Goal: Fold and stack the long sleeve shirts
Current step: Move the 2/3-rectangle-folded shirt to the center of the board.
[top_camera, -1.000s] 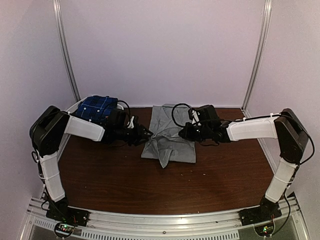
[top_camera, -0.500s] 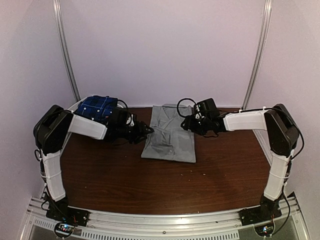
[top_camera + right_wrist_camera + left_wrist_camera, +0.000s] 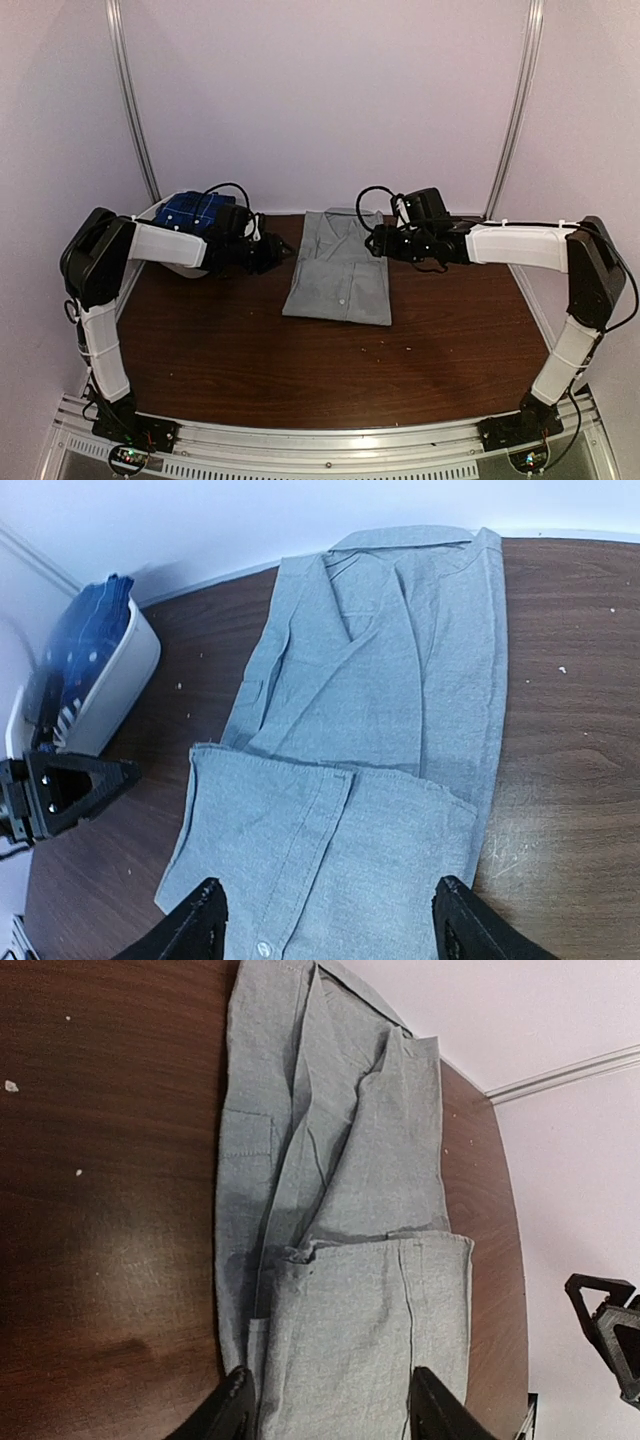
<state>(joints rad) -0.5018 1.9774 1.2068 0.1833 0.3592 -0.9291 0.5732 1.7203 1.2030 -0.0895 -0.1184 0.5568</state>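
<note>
A grey long sleeve shirt [image 3: 340, 268] lies flat at the table's middle back, collar away from me, with its lower part folded up over the chest [image 3: 330, 850]. My left gripper [image 3: 276, 250] hovers open just off the shirt's left edge. In its own view the left gripper [image 3: 330, 1415] has both fingers apart above the folded cloth [image 3: 350, 1300], holding nothing. My right gripper [image 3: 377, 243] is open beside the shirt's right edge, and the right wrist view shows it [image 3: 330, 930] spread wide over the fold. A dark blue plaid shirt [image 3: 195, 212] sits in the basket.
A white plastic basket [image 3: 120, 680] stands at the back left corner against the wall, holding the plaid shirt [image 3: 85, 645]. Bare brown tabletop [image 3: 330, 370] stretches in front of the grey shirt. Walls and metal rails close the back and sides.
The right gripper was closed at the bunched grey cloth a second ago. It has opened, the shirt now lies flat and folded, and both arms have pulled back outward from it.
</note>
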